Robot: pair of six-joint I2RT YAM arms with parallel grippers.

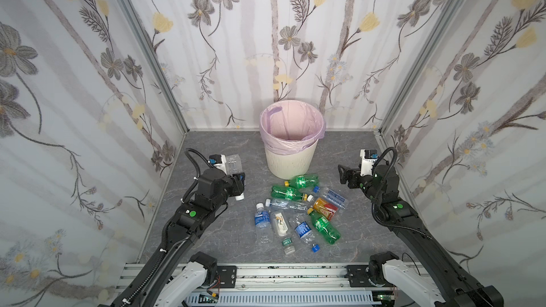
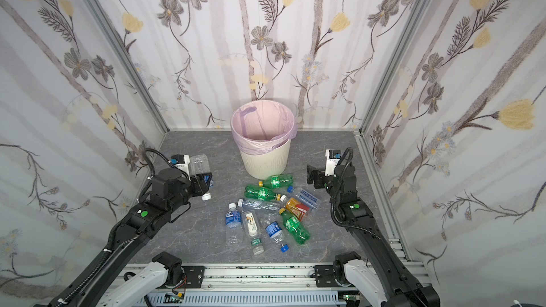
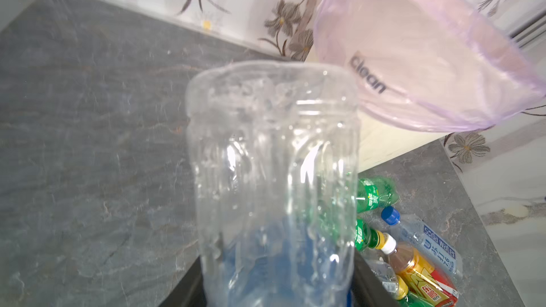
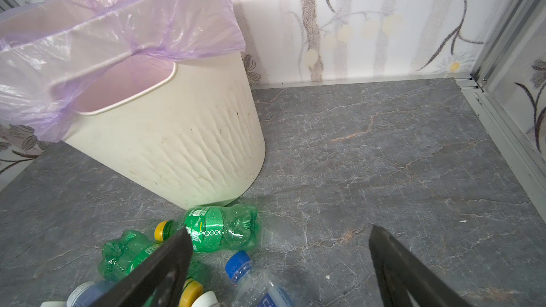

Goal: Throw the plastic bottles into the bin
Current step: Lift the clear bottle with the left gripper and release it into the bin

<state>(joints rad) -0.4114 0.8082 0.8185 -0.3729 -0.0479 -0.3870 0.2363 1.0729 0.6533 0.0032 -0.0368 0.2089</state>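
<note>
- Your left gripper (image 1: 238, 181) is clamping a clear bottle (image 1: 233, 163) with a white cap. It is holding it off the floor at centre left of both top views, left of the bin (image 1: 291, 162).
- Your right gripper (image 1: 342, 174) is hanging at centre right with its jaws spread wide and empty.
- The other plastic bottles (image 1: 301, 228) are lying heaped on the grey floor (image 1: 221, 240) at lower centre, with one green bottle (image 4: 221, 228) just beside the bin's base.

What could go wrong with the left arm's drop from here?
The left hand grips the clear bottle near its cap end, so the long crumpled body may pivot or slip. It is beside the bin, not over it; a low swing might hit the wall or snag the loose bag.
</note>
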